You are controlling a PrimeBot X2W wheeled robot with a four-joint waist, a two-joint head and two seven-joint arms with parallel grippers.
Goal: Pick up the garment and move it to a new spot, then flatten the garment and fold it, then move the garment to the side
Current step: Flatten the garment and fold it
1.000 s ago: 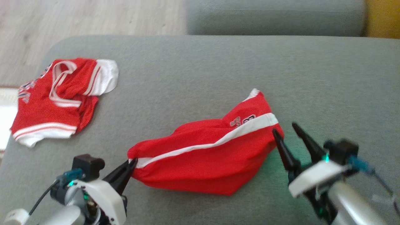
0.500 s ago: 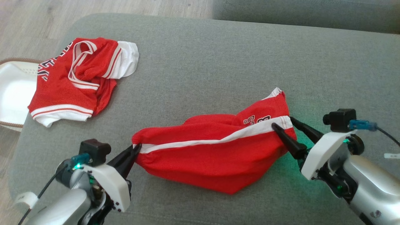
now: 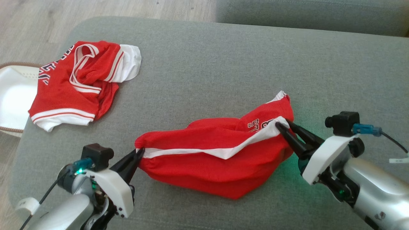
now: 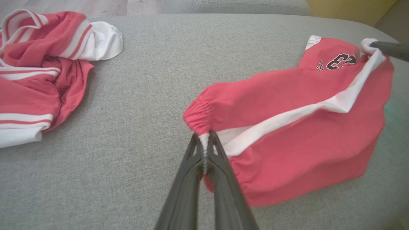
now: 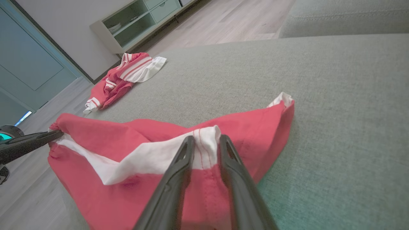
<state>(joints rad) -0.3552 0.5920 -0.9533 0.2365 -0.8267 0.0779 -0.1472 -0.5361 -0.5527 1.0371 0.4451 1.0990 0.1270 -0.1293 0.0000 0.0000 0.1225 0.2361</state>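
The garment (image 3: 207, 166), red shorts with a white side stripe and a printed number, lies stretched across the grey cushion (image 3: 223, 64). My left gripper (image 3: 139, 152) is shut on its gathered waistband end, and in the left wrist view the left gripper (image 4: 204, 137) pinches the white stripe of the garment (image 4: 303, 127). My right gripper (image 3: 281, 124) is closing its two fingers on the white hem corner at the garment's right end. In the right wrist view the right gripper (image 5: 204, 140) has that bunched white cloth of the garment (image 5: 127, 143) between its closing fingers.
A second red and white jersey (image 3: 76, 83) lies crumpled at the cushion's far left corner, beside a white basket (image 3: 12, 95) on the wood floor. Another grey cushion (image 3: 303, 12) borders the far edge. Bare cushion stretches behind and right of the shorts.
My right gripper moved in from beside the shorts onto the hem corner and began closing from wide open, bunching the white stripe. The left gripper kept its hold. The camera shifted early on.
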